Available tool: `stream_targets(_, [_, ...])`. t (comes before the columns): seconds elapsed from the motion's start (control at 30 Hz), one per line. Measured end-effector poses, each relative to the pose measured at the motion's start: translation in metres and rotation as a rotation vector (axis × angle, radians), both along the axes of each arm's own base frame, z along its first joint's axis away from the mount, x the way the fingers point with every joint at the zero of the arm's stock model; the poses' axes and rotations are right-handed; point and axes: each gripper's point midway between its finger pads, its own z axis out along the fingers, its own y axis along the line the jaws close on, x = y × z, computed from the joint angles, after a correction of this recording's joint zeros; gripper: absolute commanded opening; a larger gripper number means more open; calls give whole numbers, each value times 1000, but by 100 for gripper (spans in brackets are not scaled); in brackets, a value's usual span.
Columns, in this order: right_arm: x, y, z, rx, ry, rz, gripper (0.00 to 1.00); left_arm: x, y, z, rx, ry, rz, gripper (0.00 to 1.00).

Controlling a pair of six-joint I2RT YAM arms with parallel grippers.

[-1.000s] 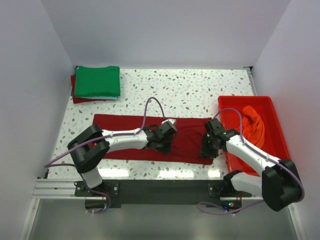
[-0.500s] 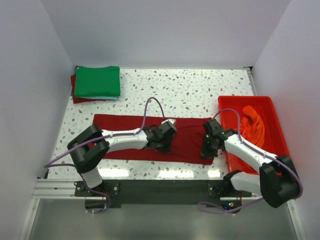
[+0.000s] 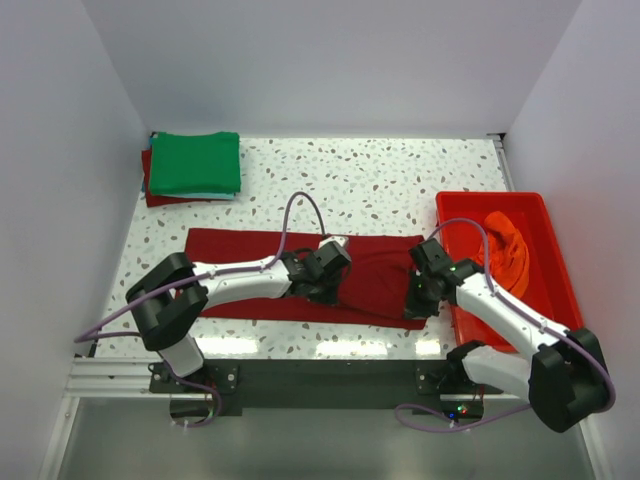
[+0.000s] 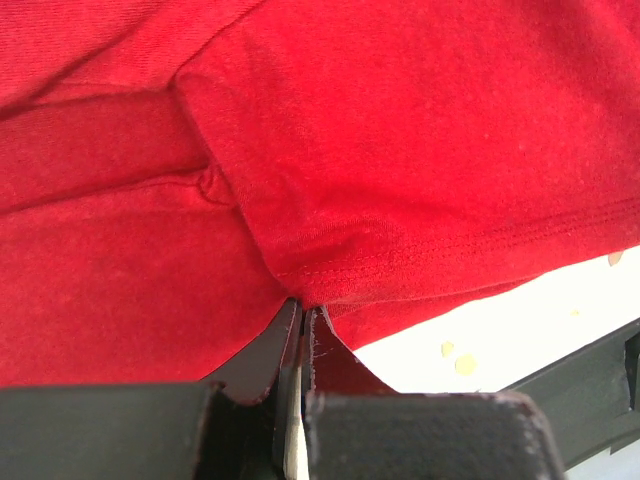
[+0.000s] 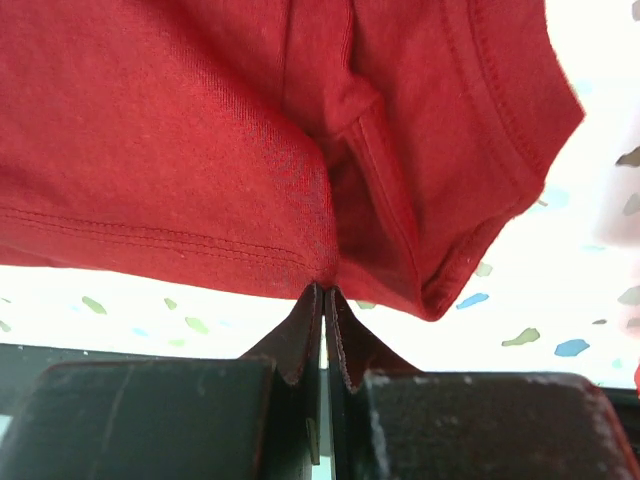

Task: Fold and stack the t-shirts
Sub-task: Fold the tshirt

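Dark red soft cloth t-shirt (image 3: 250,275): already folded into a long band, lying across the middle of the speckled white table (image 3: 400,180), parallel to the near edge. Pinched along the near hem at two spots: by left gripper (image 4: 302,312) about mid-band, by right gripper (image 5: 325,292) at the right end, just beside the rigid bright red plastic tub (image 3: 545,205). Both pairs of jaws pressed together on the stitched edge, cloth bunched above the tips. Probably gripped so to lift the right half and fold it leftward. Crumpled orange t-shirt (image 3: 505,250) waiting in the tub. Folded bright green t-shirt (image 3: 195,163) stacked on folded dark red t-shirt (image 3: 150,192) at far left corner. Versus a second ago: right jaws newly closed, right elbow swung outward; left shoulder link shifted left, pinch unchanged.
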Motion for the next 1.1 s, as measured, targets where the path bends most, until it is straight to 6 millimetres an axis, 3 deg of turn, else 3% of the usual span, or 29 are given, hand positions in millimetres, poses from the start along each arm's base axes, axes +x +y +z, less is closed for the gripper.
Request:
stream_targets(0.4, [-12, 15, 7, 36, 44, 43, 0, -2, 14, -1, 53, -1, 16, 0])
stream_targets(0.87, [-21, 28, -4, 11, 101, 84, 0, -3, 21, -3, 86, 2, 23, 0])
stream_targets(0.93, [-20, 28, -3, 10, 101, 81, 0, -4, 22, -3, 89, 4, 23, 6])
stream_targets(0.97, [-19, 28, -3, 9, 100, 80, 0, -4, 22, -3, 89, 5, 23, 14])
stream_targets(1.0, [-19, 28, -3, 8, 100, 79, 3, -4, 22, -4, 91, 5, 21, 31])
stream_targets(1.03, [-18, 28, -3, 6, 100, 79, 8, -4, 23, -4, 95, 7, 18, 39])
stream_targets(1.07, [-18, 28, -3, 5, 100, 78, 19, -5, 25, -4, 100, 11, 18, 52])
stream_targets(1.1, [-17, 28, -2, 3, 101, 75, 25, -6, 26, -5, 108, 13, 14, 57])
